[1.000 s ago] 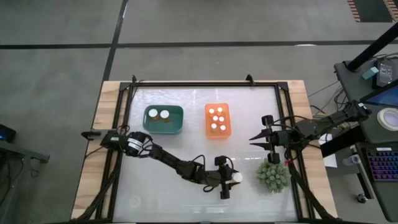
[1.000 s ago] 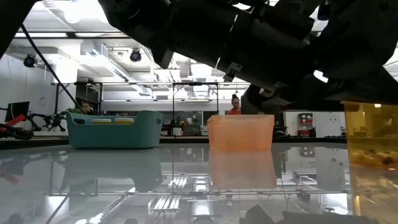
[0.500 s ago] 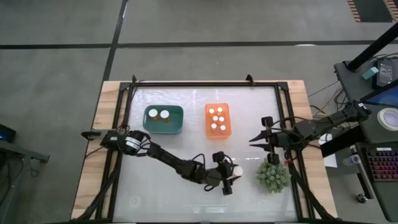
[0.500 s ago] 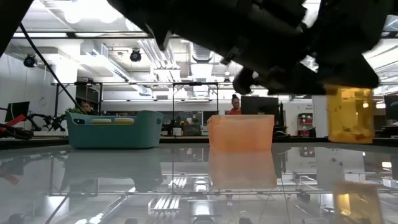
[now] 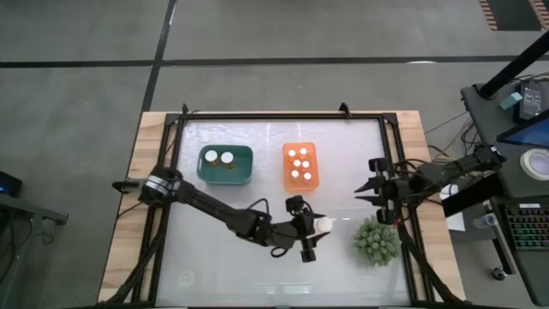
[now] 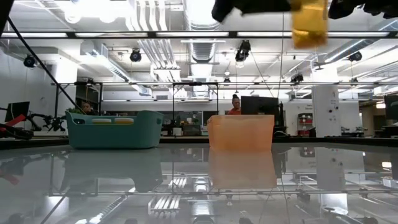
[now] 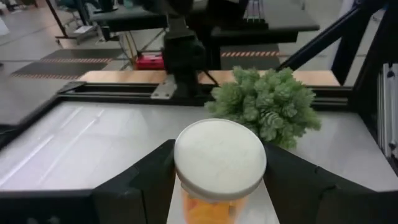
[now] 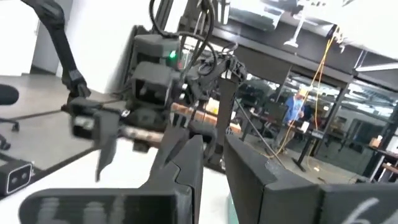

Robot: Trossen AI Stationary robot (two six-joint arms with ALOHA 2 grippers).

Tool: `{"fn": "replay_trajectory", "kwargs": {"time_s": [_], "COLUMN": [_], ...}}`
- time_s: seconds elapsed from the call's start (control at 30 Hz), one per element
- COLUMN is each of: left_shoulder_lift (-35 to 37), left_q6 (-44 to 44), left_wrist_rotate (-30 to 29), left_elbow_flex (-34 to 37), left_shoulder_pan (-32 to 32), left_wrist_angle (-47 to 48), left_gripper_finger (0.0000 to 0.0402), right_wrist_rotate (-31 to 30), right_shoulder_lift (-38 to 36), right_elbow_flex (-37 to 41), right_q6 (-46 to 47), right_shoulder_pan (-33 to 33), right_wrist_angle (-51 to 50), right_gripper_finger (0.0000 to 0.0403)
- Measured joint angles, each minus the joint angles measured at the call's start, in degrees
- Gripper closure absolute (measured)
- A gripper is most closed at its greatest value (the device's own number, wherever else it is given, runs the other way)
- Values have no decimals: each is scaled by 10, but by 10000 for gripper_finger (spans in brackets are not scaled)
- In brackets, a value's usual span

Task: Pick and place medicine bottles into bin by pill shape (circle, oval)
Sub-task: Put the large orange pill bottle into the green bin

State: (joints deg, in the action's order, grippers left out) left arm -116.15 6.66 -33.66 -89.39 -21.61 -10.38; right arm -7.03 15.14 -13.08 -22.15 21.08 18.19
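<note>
My left gripper (image 5: 316,228) is shut on one medicine bottle (image 5: 324,224) with a white cap and amber body. It holds the bottle above the table's near middle, left of the spiky green plant (image 5: 376,242). The low view shows the bottle (image 6: 309,23) high over the table. The green bin (image 5: 226,165) holds two bottles and the orange bin (image 5: 301,166) holds several. My right gripper (image 5: 364,189) waits near the right edge, empty, with a narrow gap between its fingers (image 8: 186,165). My left gripper pinches the bottle's amber body (image 7: 208,210) just under the white cap (image 7: 219,155), one finger on each side (image 7: 149,183). The fingers come roughly level from the table's left. The bottle stands upright, cap up, lifted clear of the table.
The plant (image 7: 264,106) stands just beyond the held bottle, toward the right edge. The two bins sit side by side at the far middle. The black frame rail (image 5: 395,172) runs along the right side. A person shows in the room far behind the table (image 6: 236,104).
My left gripper has risen with the bottle, from table height to well above the table, and has drawn a little toward the far edge. The bottle has stayed upright. My right gripper has drawn back slightly toward the right edge.
</note>
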Motion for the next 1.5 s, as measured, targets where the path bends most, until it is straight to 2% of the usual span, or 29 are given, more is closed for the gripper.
{"fn": "replay_trajectory", "kwargs": {"time_s": [0.1, 0.27, 0.4, 0.6, 0.83, 1.1, 1.5], "left_shoulder_lift": [43, 109, 154, 225, 305, 330, 340], "left_q6": [2, 5, 5, 46, 211, 305, 421], "left_wrist_rotate": [-15, -80, -132, -196, -269, -279, -275], "left_elbow_flex": [9, 22, 41, 134, 286, 390, 457], "left_shoulder_pan": [0, 1, 4, 14, 56, 131, 189], "left_wrist_angle": [52, 158, 199, 206, 205, 200, 200], "left_gripper_finger": [204, 204, 204, 204, 204, 204, 204], "right_wrist_rotate": [0, -1, -6, -6, -6, -7, -6], "right_shoulder_lift": [-16, -30, -35, -38, -37, -38, -38], "right_elbow_flex": [4, 5, 5, 5, 6, 6, 6], "right_q6": [0, 0, -2, -4, -4, -4, -9], "right_shoulder_pan": [0, 0, 0, 0, 0, -1, -1], "right_wrist_angle": [-1, -7, -18, -18, -17, -17, -17], "right_gripper_finger": [345, 345, 345, 344, 344, 345, 345]}}
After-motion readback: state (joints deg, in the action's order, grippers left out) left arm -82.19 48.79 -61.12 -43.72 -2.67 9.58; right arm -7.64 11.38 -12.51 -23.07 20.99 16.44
